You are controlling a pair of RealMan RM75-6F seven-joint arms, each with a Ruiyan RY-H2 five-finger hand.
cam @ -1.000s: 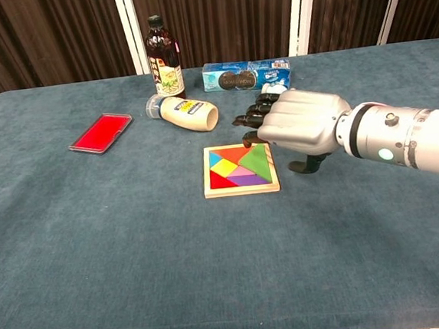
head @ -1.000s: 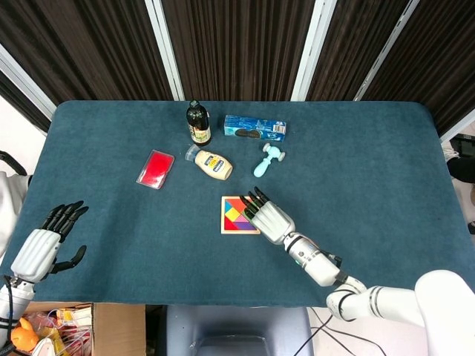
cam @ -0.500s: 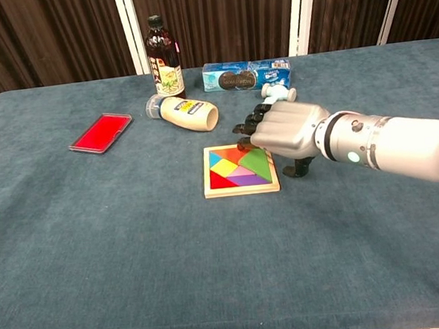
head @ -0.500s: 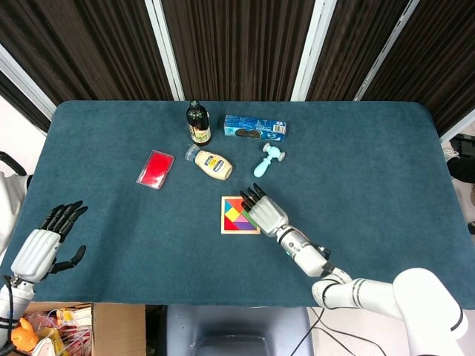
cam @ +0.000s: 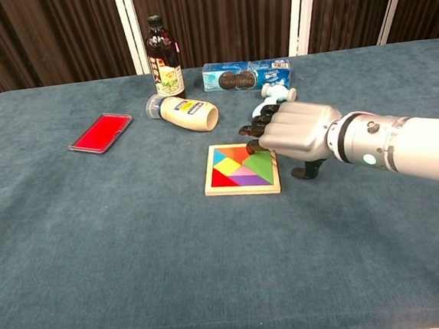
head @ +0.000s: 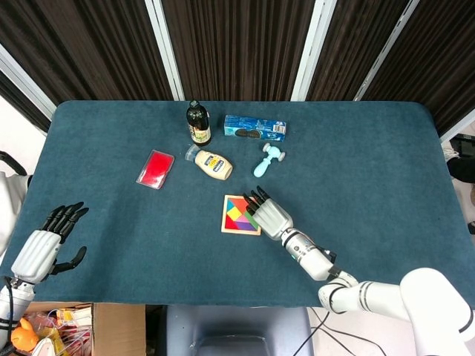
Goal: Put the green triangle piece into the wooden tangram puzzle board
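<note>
The right hand point(cam: 293, 130), silver-backed with black fingers, reaches in from the near right edge of the blue felt-covered table point(head: 371, 170) on a white and silver forearm, palm down, its fingers stretched forward and held close together over the far right corner of the square wooden tangram puzzle board point(cam: 241, 169); it grips nothing, and its dark thumb hangs down to the cloth just beside the board's right edge. The flat green triangle piece point(cam: 259, 162) lies inside the board's frame at its right side, among flat red, orange, yellow, blue and purple pieces, partly under the fingertips; whether they touch it cannot be told. The board sits near the middle of the table, slightly toward the near edge. The left hand point(head: 46, 245) hovers over the near left corner of the table, palm down, fingers spread apart and thumb out, holding nothing. Toward the far edge stand a dark glass bottle with a black cap point(cam: 163, 58) and, to its right, a long blue cardboard box point(cam: 245, 74) lying flat. A cream plastic squeeze bottle point(cam: 182, 112) lies on its side just in front of the dark bottle, a flat red rectangular case point(cam: 100, 132) lies toward the left edge, and a small pale blue plastic toy point(head: 266, 159) lies behind the right hand.
</note>
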